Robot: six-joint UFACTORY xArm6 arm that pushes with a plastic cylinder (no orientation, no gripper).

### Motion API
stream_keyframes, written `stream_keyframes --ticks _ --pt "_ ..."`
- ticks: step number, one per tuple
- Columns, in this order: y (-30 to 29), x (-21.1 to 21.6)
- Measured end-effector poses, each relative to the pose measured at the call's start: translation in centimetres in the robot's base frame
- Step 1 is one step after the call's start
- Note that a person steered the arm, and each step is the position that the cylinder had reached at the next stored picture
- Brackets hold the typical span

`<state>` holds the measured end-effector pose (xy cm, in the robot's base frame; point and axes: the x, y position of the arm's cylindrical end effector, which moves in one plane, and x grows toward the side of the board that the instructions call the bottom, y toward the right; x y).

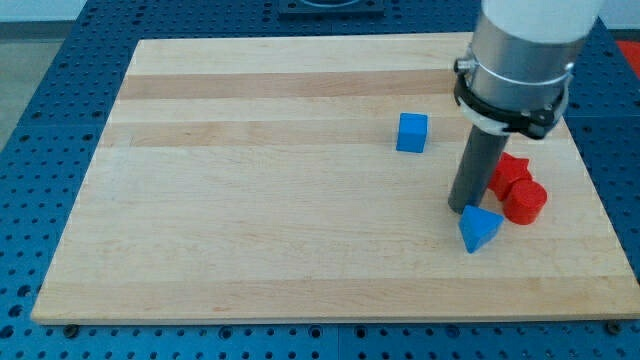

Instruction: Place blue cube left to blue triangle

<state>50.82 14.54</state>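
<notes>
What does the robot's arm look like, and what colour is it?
The arm is a fat, smooth, light grey cylinder coming in from the view's top. A black ring clamp with a small screw goes round its lower end. Below that hangs a straight dark grey rod, much thinner than the arm. My tip is its plain blunt end. No cables or markings show.
</notes>
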Motion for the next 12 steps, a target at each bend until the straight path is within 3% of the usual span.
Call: stream_keyframes --ticks 2,4,6,7,9,11,12 --pt "1.8 3.4" --pt "1.9 -6.0" --pt "2.8 -12.7" --pt "-1.0 -12.9" --pt "-3.6 -8.4" --pt "-4.9 -15.3" --pt "-8.7 -13.3"
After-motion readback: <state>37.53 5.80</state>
